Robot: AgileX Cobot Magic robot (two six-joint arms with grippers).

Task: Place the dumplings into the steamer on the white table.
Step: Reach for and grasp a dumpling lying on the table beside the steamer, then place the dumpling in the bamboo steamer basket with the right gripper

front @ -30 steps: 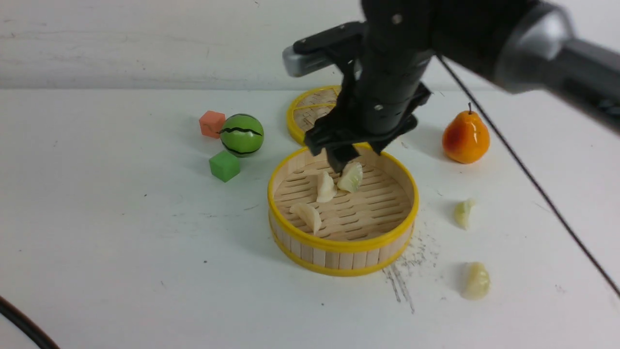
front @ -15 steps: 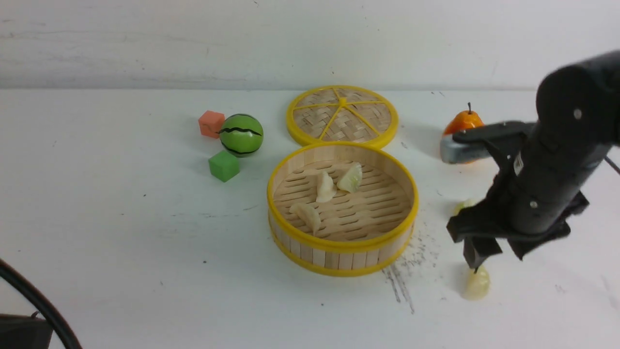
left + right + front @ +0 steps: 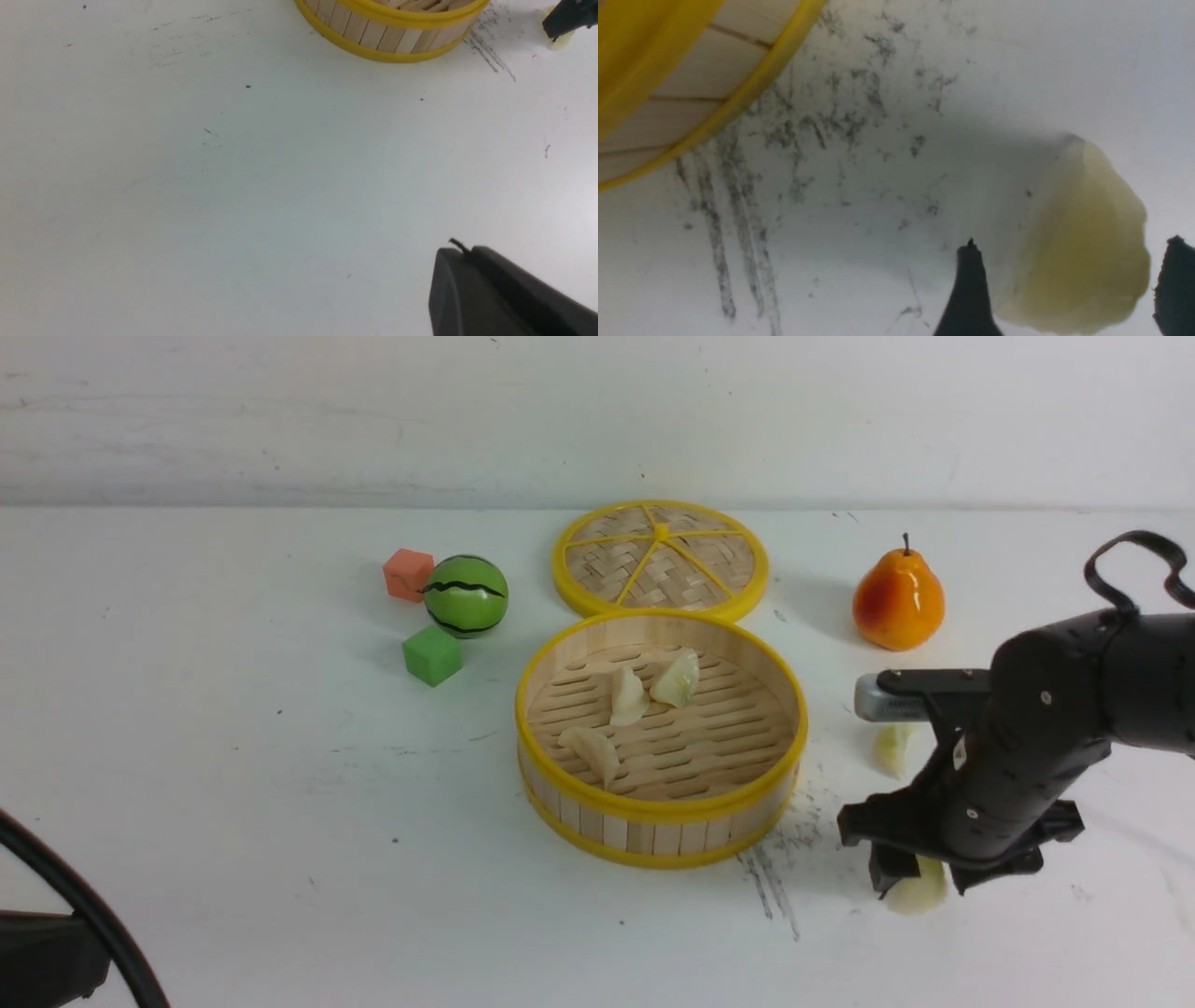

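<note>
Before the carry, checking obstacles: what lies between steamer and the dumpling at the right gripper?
Only bare white table with dark scuffs; the right wrist view shows it.

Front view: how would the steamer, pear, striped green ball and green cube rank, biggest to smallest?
1. Steamer, clearly largest.
2. Pear and striped green ball: near alike, pear a bit taller; too close to rank.
3. Green cube, smallest.

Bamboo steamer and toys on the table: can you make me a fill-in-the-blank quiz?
The round bamboo steamer with yellow rims holds ____ pale crescent dumplings.
Outside it, ____ loose dumplings lie on the white table.
The black right claw stands ____, jaws either side of one.
Missing words: three; two; open.
</note>
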